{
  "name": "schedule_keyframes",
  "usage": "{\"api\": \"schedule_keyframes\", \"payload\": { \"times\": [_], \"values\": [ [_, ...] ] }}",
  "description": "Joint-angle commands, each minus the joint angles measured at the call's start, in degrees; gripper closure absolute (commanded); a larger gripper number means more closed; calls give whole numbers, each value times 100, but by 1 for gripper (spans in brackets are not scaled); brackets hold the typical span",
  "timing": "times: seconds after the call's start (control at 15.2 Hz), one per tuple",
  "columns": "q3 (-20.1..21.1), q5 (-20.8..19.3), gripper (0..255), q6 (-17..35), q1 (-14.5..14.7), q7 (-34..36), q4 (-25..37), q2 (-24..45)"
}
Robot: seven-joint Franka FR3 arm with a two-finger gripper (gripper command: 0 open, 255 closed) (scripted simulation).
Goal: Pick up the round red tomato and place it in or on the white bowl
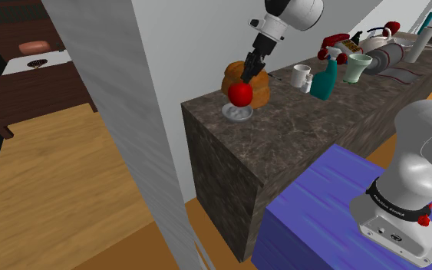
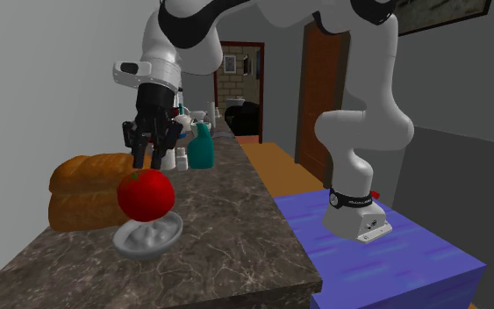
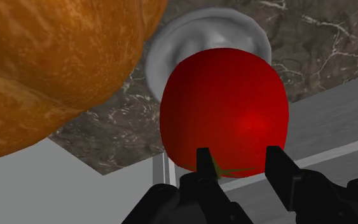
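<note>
The round red tomato is held just above the small white-grey bowl near the end of the dark marble counter. My black gripper holds the top of the tomato. Its fingers are partly closed, and the top of the tomato is clasped between them. A brown bread loaf lies right behind the bowl, close to the fingers.
Further along the counter stand a white mug, a teal spray bottle, a pale green cup and several kitchen items. A grey wall rises beside the counter's end. The blue stand is below.
</note>
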Motion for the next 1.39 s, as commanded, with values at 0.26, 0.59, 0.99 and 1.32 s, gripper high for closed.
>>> {"api": "schedule_keyframes", "payload": {
  "times": [0.26,0.59,0.99,1.32],
  "values": [
    [-30,311,255,196,6,-304,-163,212],
    [-33,311,255,196,8,-304,-162,212],
    [-25,274,0,213,16,-274,-187,173],
    [-49,-451,0,-238,-108,182,36,-401]
  ]
}}
